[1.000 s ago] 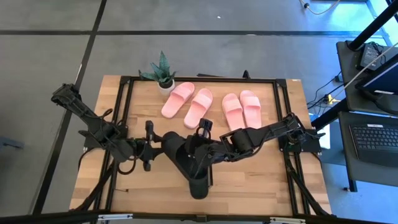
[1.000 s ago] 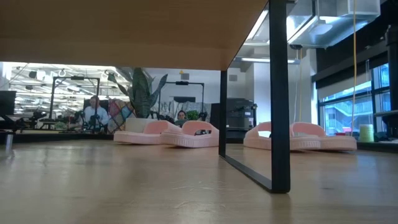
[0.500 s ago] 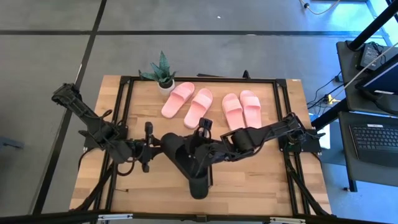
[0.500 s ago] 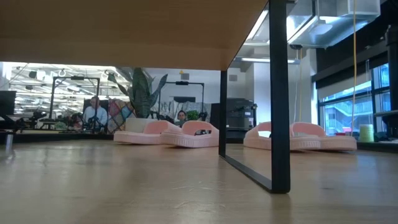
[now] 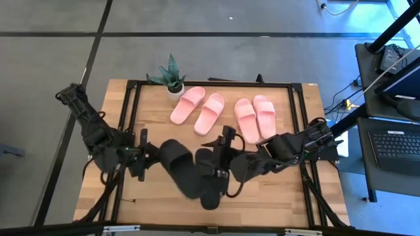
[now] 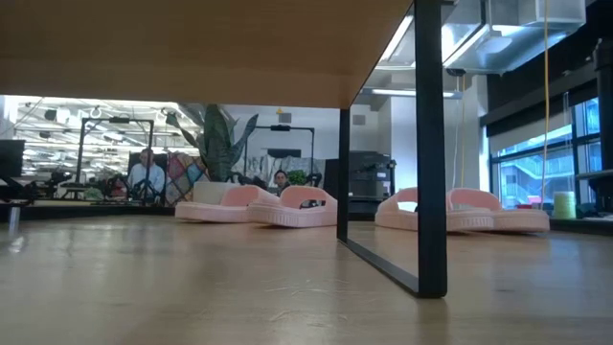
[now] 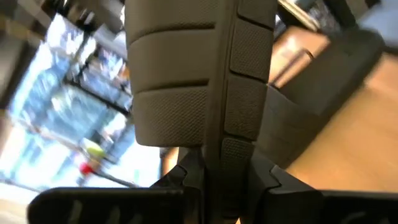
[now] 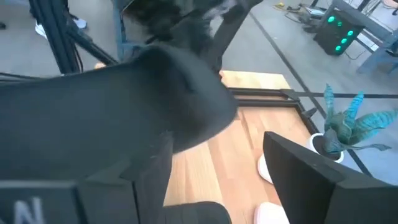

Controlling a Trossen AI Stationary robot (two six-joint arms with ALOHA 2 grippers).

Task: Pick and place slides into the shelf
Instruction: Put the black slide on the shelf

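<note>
I see the shelf point(image 5: 289, 92) spanning the counter point(image 5: 92, 190), four pink slides point(image 5: 198, 108) at its far edge. Two black slides point(image 5: 178, 165) near the front: my left pincer point(image 5: 146, 155) clamps one; my right pincer point(image 5: 226, 164) stands open beside the other.

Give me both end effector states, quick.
Left end effector: shut on a black slide.
Right end effector: open, holding nothing, beside the other black slide.
</note>
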